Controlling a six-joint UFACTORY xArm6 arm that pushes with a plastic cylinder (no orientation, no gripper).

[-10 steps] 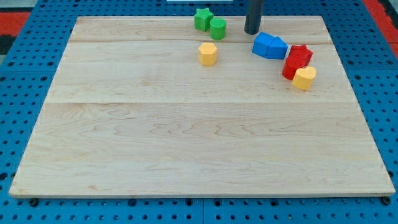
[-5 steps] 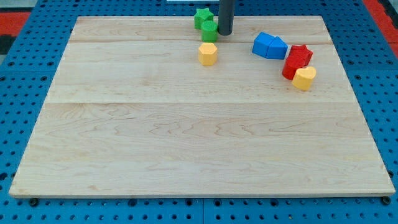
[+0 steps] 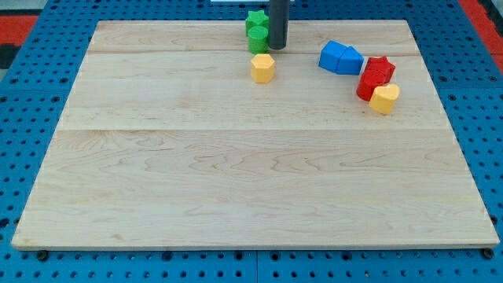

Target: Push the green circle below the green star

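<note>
Near the view's top edge, the green circle [image 3: 257,39] sits directly below and touching the green star [image 3: 255,20]; placement looks essentially achieved. My tip [image 3: 277,47] rests against the circle's right side (no jaws exist on this rod). The yellow block [image 3: 262,67] lies just below.

My rod is dark grey, down to my tip [image 3: 277,46]. The green circle [image 3: 257,41] and green star [image 3: 255,20] share one bright green. I see a yellow hexagon block [image 3: 262,67] and a second yellow block [image 3: 384,98] (slightly paler on top). The blue blocks [image 3: 340,57] are mid-blue, the red blocks [image 3: 375,75] plain red. The board [image 3: 236,173] is pale wood with faint grain, on a blue pegboard [image 3: 31,118] dotted with dark holes; its corners show red [image 3: 20,23].
</note>
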